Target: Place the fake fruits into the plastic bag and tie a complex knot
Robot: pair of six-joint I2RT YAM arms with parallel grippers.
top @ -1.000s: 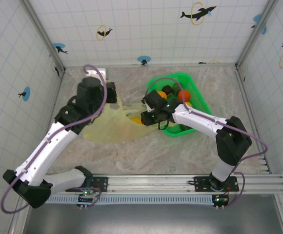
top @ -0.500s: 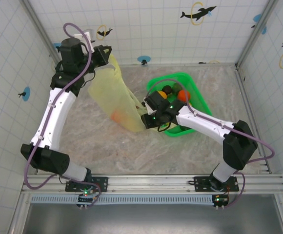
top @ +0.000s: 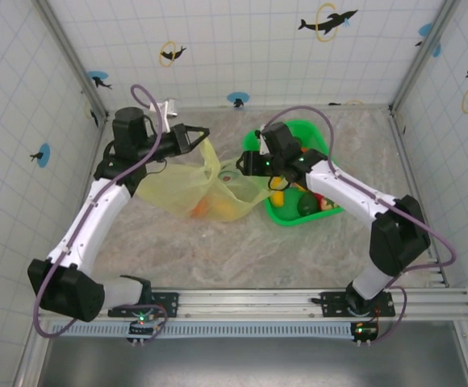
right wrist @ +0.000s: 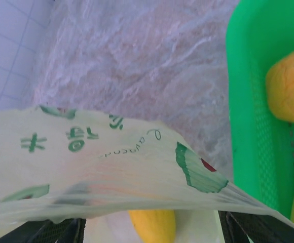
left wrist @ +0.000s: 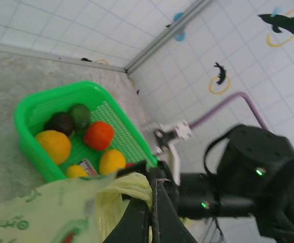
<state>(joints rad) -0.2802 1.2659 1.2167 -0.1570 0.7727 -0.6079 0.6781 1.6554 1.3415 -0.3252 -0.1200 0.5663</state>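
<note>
From the top view, my left gripper (top: pixel 195 134) is pinched tight on a handle strip of the plastic bag (top: pixel 173 189). It lifts the strip at the bag's 12 o'clock so the mouth stands up rather than slumping flat. The bag's belly rests on the table (top: pixel 242 250), and a few fake fruits (top: pixel 220 208) show orange and yellow through the film at its 5 o'clock. My right gripper (top: pixel 252 164) sits at the bag's 2 o'clock, between the bag and the green basket (top: pixel 293 218) at 3 o'clock. I judge it is there to spread the far rim towards the supply.

In the left wrist view, the fingers (left wrist: pixel 154 212) are closed flat together with pale film bunched at their tips. The basket (left wrist: pixel 25 116), at 10 o'clock, holds more fruits, so I judge the loading unfinished and the knot not begun.

In the right wrist view, the fingers (right wrist: pixel 248 223) stand far apart, gripping nothing. Printed bag film (right wrist: pixel 86 172) stretches across above them, and I cannot tell whether it touches them. A yellow fruit (right wrist: pixel 152 225) lies under the film at 6 o'clock.
</note>
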